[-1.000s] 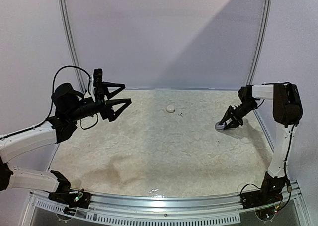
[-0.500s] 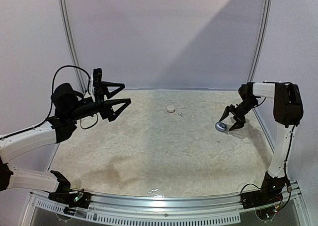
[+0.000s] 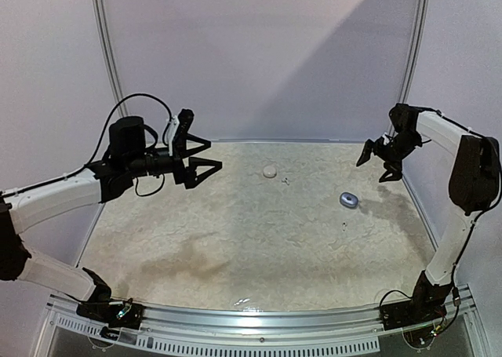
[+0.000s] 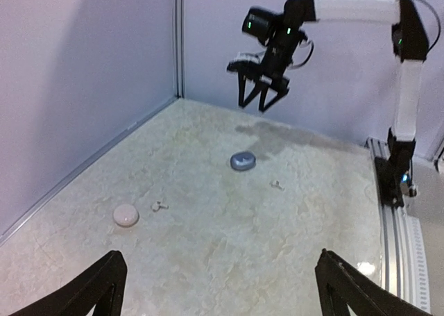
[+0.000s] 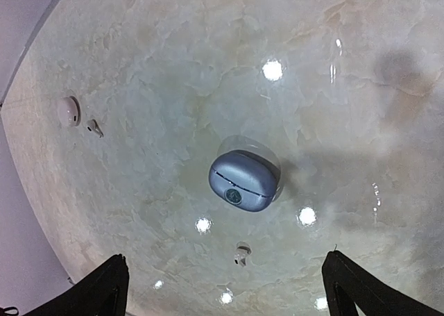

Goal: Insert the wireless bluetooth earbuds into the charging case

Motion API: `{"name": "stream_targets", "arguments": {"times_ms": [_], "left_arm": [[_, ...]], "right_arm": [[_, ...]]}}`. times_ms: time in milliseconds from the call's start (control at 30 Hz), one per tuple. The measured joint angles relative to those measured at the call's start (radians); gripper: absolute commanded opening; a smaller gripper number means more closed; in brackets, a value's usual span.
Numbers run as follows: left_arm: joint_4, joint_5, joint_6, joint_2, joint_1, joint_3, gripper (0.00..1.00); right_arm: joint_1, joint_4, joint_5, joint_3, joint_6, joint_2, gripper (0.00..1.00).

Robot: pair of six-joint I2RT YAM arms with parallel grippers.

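Top external view gives you the layout. The pale marbled bench [image 3: 235, 239] is boxed in by lilac wall panels [image 3: 259, 59] on the left, back and right, and a metal rail [image 3: 259, 319] runs along the near edge. Your widest open stretch is the near half of the bench, between the two arm bases.

Your left hand [image 3: 213, 154] hangs in the air over the far left part, with its fingers spread wide and nothing in them. Your right hand [image 3: 374, 167] is raised near the far right corner, close to the right panel. Its fingers are also apart and nothing is between them.

The charging case [image 3: 349, 200] lies on the bench right of centre, below the right hand and apart from it. From the right wrist view it is a glossy blue-grey oval with rounded edges. A dark seam line runs across its side, above a small round emblem too small to read. One earbud [image 5: 241, 253], tiny and pale grey, lies near the case without touching it. The second earbud [image 5: 94, 128] sits just beside a round white case [image 5: 68, 111] at the far middle, well apart from the charging case.
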Motion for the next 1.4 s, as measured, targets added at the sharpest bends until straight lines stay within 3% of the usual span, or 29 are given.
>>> {"name": "stream_targets", "arguments": {"times_ms": [333, 733, 1400], "left_arm": [[-0.358, -0.015, 0.172, 0.357, -0.005, 0.416, 0.96], [-0.494, -0.188, 0.109, 0.785, -0.051, 0.876, 0.97], [-0.446, -0.366, -0.045, 1.034, -0.101, 1.014, 0.99]], "right_arm": [[0.005, 0.042, 0.114, -0.021, -0.037, -0.112, 0.99], [0.048, 0.113, 0.153, -0.079, -0.058, -0.149, 0.99], [0.114, 0.103, 0.159, -0.061, -0.050, -0.149, 0.99]]}}
